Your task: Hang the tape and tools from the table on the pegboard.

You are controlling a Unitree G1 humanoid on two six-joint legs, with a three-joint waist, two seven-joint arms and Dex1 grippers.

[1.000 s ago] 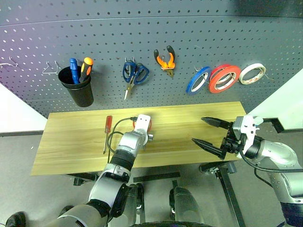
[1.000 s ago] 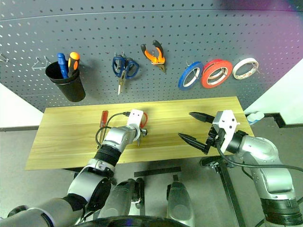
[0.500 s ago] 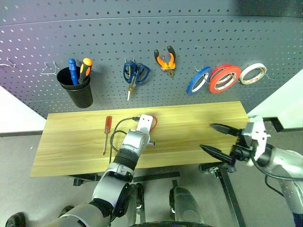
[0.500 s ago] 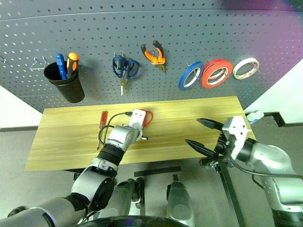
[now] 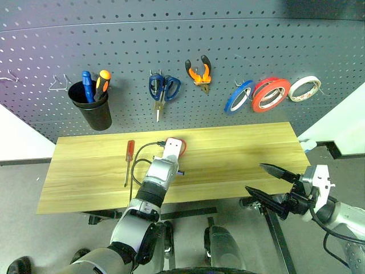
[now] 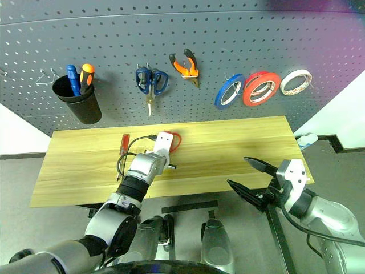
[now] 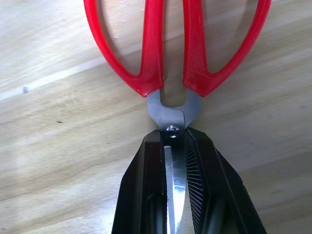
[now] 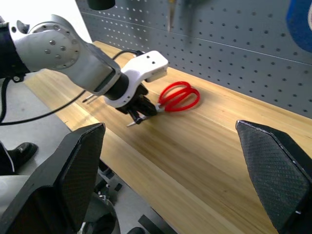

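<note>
You're pinching the red scissors [image 7: 170,73] w/ the left gripper [image 7: 174,146] clamped narrow on the blades by the pivot; stiff, slick steel, probably handle-heavy.

Left gripper [image 7: 176,161] clamped on red-handled scissors [image 7: 173,53]

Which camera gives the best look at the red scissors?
The left wrist view: the red scissors fill it, blades pinched in the left claw. The right wrist view shows them whole but smaller; the eye views show just a handle loop.
</note>
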